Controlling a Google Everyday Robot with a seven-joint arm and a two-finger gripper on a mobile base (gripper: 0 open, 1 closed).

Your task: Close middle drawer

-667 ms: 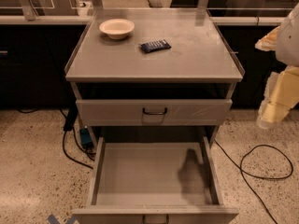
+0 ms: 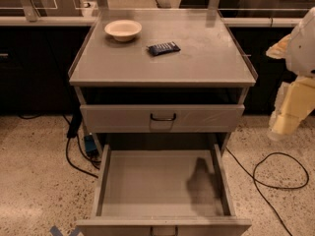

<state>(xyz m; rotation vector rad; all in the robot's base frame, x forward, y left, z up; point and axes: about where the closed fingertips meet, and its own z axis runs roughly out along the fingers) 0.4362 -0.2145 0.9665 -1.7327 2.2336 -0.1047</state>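
Observation:
The middle drawer (image 2: 162, 183) is a wide grey metal box pulled far out of the cabinet toward me. Its inside is empty, and its low front panel with a small dark loop handle (image 2: 164, 230) sits at the bottom edge of the view. My gripper (image 2: 284, 124), a cream-coloured piece under the white arm (image 2: 302, 43), hangs at the right edge, beside the cabinet at about the upper drawer's height. It is well to the right of the open drawer and touches nothing.
The upper drawer (image 2: 162, 118) is pushed in. On the cabinet top (image 2: 206, 58) are a white bowl (image 2: 123, 29) and a dark blue packet (image 2: 163, 48). Black cables (image 2: 275, 173) lie on the speckled floor to the right and left. Dark counters stand behind.

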